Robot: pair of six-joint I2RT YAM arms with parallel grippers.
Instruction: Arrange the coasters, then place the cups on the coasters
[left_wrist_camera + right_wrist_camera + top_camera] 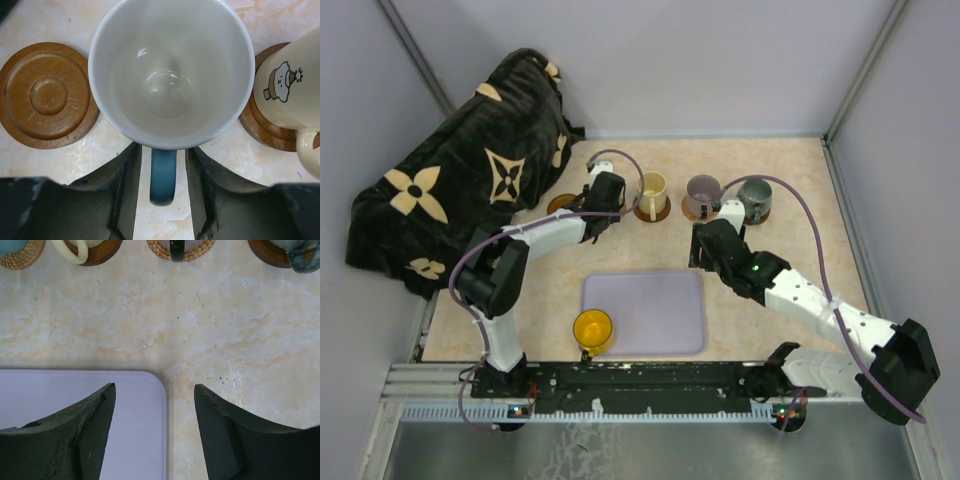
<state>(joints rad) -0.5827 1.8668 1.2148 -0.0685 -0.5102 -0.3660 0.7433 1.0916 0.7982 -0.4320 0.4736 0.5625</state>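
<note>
In the left wrist view a white cup (pixel 170 75) fills the middle, and its blue handle (pixel 163 175) points to the front between my left gripper's fingers (pixel 127 180). The left gripper (pixel 163 149) is open, with a gap on each side of the handle. An empty brown coaster (pixel 47 95) lies to the cup's left. To its right stands the cream cup (pixel 287 85) on a brown coaster (pixel 260 125). The mauve cup (pixel 702 190) and grey-green cup (pixel 755 195) stand on coasters further right. A yellow cup (pixel 592 328) stands near the front. My right gripper (pixel 154 386) hangs open and empty.
The lavender tray (pixel 645 310) lies front centre, its corner (pixel 75 405) under the right gripper. A black flower-patterned blanket (pixel 460 200) is heaped at the back left. Walls close in the back and both sides.
</note>
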